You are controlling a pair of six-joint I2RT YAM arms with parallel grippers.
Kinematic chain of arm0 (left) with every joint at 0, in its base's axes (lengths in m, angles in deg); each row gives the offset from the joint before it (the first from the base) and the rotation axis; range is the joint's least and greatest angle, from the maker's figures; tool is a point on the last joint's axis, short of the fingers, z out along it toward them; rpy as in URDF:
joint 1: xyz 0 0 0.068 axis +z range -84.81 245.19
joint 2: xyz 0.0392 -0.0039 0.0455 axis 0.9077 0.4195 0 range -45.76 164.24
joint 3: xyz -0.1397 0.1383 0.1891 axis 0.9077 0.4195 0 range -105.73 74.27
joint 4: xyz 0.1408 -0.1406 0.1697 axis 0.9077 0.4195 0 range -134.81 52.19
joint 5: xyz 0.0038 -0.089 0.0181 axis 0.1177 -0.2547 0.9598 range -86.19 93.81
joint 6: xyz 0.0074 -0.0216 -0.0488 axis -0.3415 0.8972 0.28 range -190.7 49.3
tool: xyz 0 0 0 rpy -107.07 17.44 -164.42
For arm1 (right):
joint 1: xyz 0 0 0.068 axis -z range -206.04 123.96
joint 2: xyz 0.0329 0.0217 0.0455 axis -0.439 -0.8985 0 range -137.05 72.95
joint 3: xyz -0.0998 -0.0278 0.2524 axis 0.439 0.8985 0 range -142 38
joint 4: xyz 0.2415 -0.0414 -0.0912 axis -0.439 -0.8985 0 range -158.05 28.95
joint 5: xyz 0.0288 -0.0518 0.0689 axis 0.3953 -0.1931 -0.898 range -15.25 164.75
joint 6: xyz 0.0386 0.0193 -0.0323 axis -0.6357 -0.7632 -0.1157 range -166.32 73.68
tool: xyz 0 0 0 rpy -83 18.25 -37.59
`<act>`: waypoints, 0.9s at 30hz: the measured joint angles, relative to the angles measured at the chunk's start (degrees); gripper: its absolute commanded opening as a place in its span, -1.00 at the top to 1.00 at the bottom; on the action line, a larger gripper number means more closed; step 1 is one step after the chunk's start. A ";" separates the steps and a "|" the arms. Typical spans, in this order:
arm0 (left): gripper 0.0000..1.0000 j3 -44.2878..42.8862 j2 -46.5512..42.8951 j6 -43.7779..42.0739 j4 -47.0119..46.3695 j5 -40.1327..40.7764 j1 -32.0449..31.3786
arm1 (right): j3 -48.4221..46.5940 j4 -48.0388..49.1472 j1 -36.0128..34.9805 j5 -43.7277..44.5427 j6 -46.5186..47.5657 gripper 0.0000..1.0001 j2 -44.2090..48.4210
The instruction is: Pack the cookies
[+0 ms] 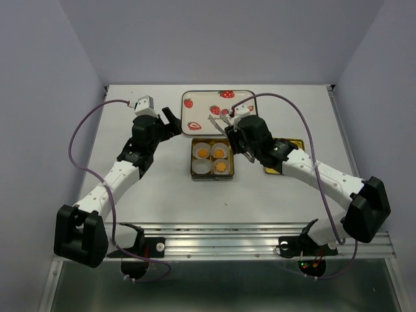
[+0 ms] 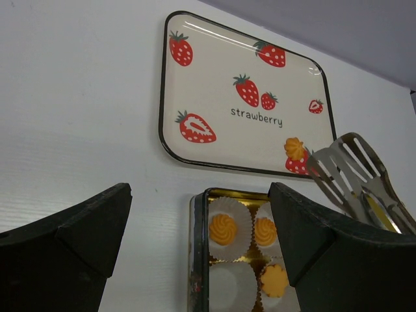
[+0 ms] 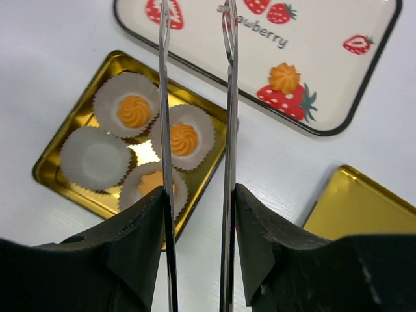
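Three cookies lie in white paper cups in the gold tin: back left, back right and front right. The front left cup is empty. A fourth cookie sits on a printed strawberry at the near right of the strawberry tray. My right gripper is shut on metal tongs. Their arms stand apart, and their ends hang to the left of the tray cookie. My left gripper is open and hovers to the left of the tin, holding nothing.
The tin's gold lid lies on the white table to the right of the tin, partly under my right arm. The tray lies just behind the tin. Grey walls enclose the table on three sides.
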 measured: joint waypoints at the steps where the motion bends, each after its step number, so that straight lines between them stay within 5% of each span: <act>1: -0.98 0.00 0.02 0.00 0.00 0.00 0.00 | -0.07 -0.02 0.50 0.44 -0.44 -0.01 -0.15; 11: -0.98 -0.04 0.28 -0.07 -0.02 0.04 0.00 | -1.05 -0.50 13.60 2.23 -4.46 -0.01 -8.15; 27: -0.98 -0.04 1.18 -0.63 0.33 0.22 0.00 | -2.36 -1.49 17.03 -4.74 -4.20 -0.17 -16.26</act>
